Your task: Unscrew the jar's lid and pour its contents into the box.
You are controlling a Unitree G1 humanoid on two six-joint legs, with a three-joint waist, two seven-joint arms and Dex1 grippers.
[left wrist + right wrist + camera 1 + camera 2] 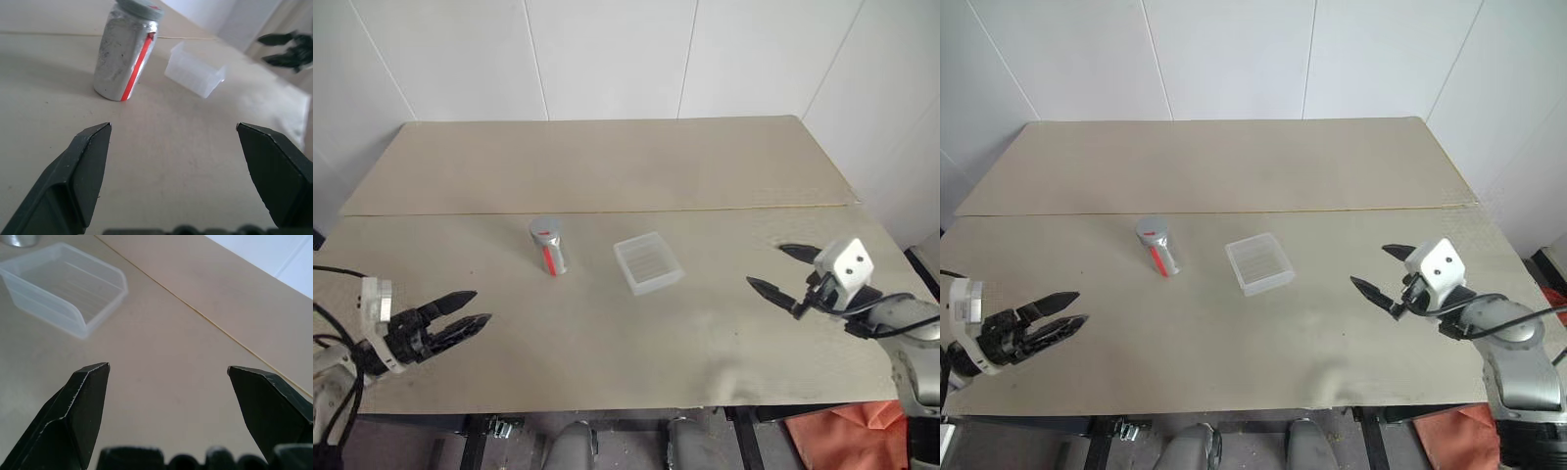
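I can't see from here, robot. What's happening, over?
Left gripper open, right gripper open, both empty. Jar upright on table, lid on, box beside it. Nothing in the way.

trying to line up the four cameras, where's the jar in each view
Left eye view: the jar stands upright left of centre, lid on.
Right eye view: the jar sits left of centre, apart from both grippers.
Left wrist view: the jar stands beyond the open fingers.
Right wrist view: a grey sliver at the corner, likely the jar.
Shared landmark: the box beside it.
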